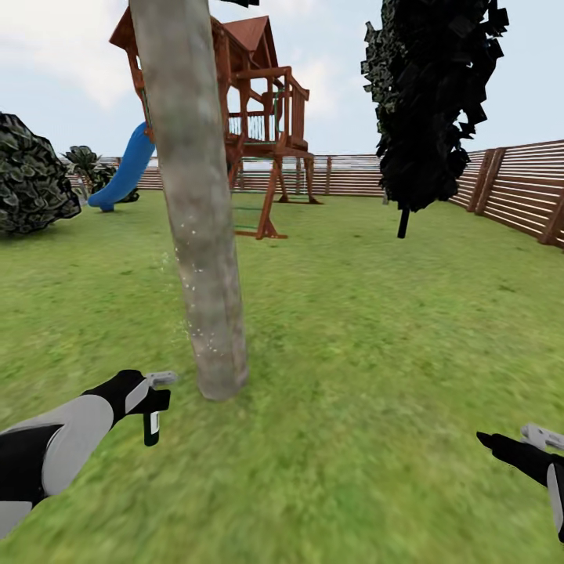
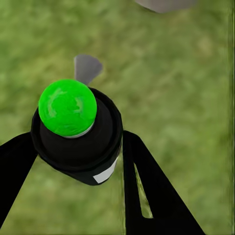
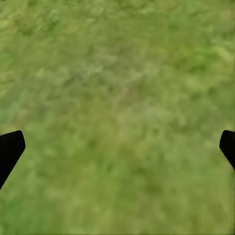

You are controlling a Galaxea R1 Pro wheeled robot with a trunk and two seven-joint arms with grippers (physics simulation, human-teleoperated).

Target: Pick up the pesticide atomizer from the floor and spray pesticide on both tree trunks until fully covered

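A thick grey-brown tree trunk (image 1: 200, 235) rises from the grass floor (image 1: 376, 352) just ahead, left of centre. Fine white pesticide specks (image 1: 186, 262) dot its left side at mid and lower height. My left gripper (image 1: 157, 395) hovers low, left of the trunk's base and apart from it, shut on the pesticide atomizer (image 1: 151, 427). In the left wrist view the atomizer (image 2: 78, 142) is a black cylinder with a green dot on top and a pale strip, held between the black fingers (image 2: 147, 191). My right gripper (image 1: 521, 439) is open at the lower right, over bare grass (image 3: 117, 107).
A wooden playset (image 1: 262, 117) with a blue slide (image 1: 125, 168) stands behind the trunk. A dark conifer (image 1: 431, 102) is at the right, a bush (image 1: 27, 176) at the far left. The brown slat fence (image 1: 517, 188) closes the lawn.
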